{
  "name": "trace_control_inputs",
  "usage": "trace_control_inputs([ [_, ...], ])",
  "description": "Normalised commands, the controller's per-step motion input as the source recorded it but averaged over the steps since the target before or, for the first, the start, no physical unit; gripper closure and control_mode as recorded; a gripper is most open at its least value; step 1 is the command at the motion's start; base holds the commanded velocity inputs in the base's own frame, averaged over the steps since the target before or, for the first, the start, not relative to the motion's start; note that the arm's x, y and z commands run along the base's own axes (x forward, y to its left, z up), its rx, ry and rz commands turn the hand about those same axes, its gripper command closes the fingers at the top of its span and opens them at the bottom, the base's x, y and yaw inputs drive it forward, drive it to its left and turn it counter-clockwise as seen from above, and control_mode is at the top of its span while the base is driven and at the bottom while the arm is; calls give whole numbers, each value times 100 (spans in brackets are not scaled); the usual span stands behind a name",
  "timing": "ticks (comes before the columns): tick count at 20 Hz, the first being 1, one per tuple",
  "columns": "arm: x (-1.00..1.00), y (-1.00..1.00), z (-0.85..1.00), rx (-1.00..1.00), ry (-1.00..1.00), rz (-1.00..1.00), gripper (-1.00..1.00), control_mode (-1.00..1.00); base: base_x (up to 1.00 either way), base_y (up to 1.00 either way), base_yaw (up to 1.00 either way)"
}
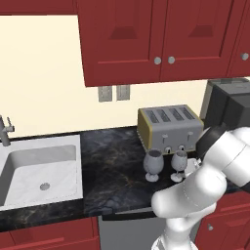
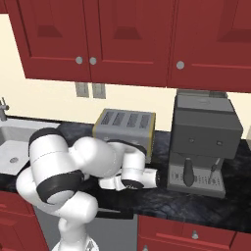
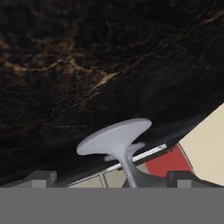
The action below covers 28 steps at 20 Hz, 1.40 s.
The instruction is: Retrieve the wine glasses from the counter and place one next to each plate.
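While the arm folds low over the counter (image 1: 112,161), its wrist lies level beside the toaster (image 1: 170,128), and two wine glasses stand upright on the black stone just in front of that toaster. The left glass (image 1: 153,164) stands clear of the arm; the right glass (image 1: 178,165) stands just beside it, close against the white forearm. In the hand view the gripper (image 3: 112,177) shows two dark fingertips (image 3: 41,177) set at its widest spread, gripping nothing. Between them lie the round foot and short stem of a wine glass (image 3: 116,140), the stem running toward the camera and roughly midway between the jaws, touching neither. Of the two glasses this is the right one. A white sink (image 1: 41,171) lies at far left, a coffee machine (image 2: 203,142) at right
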Motion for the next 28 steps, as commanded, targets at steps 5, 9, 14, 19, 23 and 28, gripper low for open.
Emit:
trace_control_inputs([
  [5,8,0,-11,1,0,0,-100,-100,0,0,0],
  [9,2,2,-7,0,0,0,-100,-100,0,0,0],
  [14,3,8,0,0,0,0,-100,-100,0,0,0],
  [19,15,3,-3,0,0,0,-100,-100,0,0,0],
  [23,11,0,-5,0,0,0,-100,-100,0,0,0],
  [28,0,0,0,4,0,0,100,-100,0,0,0],
])
